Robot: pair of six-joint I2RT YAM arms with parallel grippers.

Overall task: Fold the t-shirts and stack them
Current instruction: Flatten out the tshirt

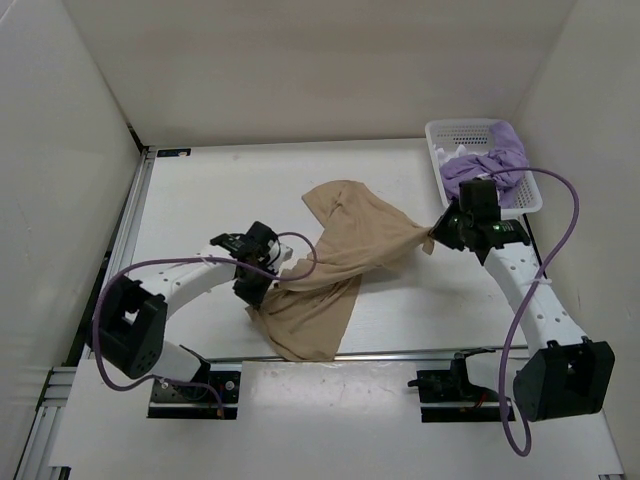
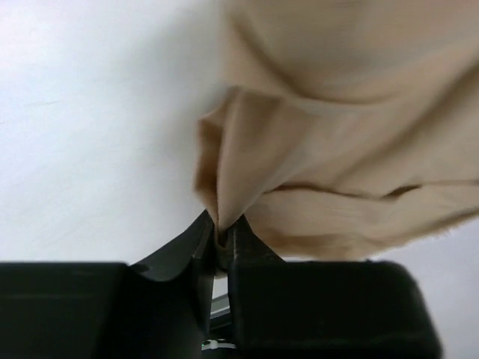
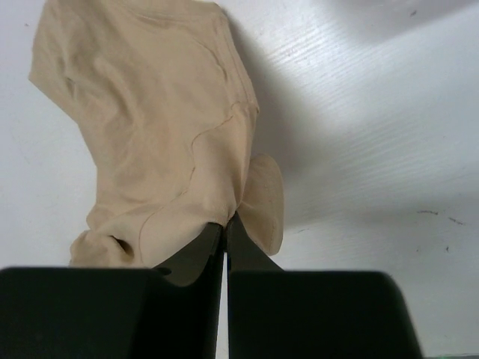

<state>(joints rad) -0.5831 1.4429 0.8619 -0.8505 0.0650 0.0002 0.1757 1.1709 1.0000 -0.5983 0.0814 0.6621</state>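
A tan t-shirt (image 1: pixel 335 262) lies crumpled across the middle of the table, stretched between both arms. My left gripper (image 1: pixel 268 282) is shut on a bunched fold at its left edge; the pinched cloth (image 2: pixel 221 217) rises from between the fingers. My right gripper (image 1: pixel 434 240) is shut on the tan t-shirt's right end, where the cloth (image 3: pixel 217 202) gathers at the fingertips. A lavender t-shirt (image 1: pixel 490 165) is heaped in the basket at the back right, with a bit of white cloth (image 1: pixel 458 155) beside it.
The white perforated basket (image 1: pixel 438 135) stands at the table's back right corner, just behind my right arm. White walls close in the table on the left, back and right. The arm bases sit on the rail along the near edge.
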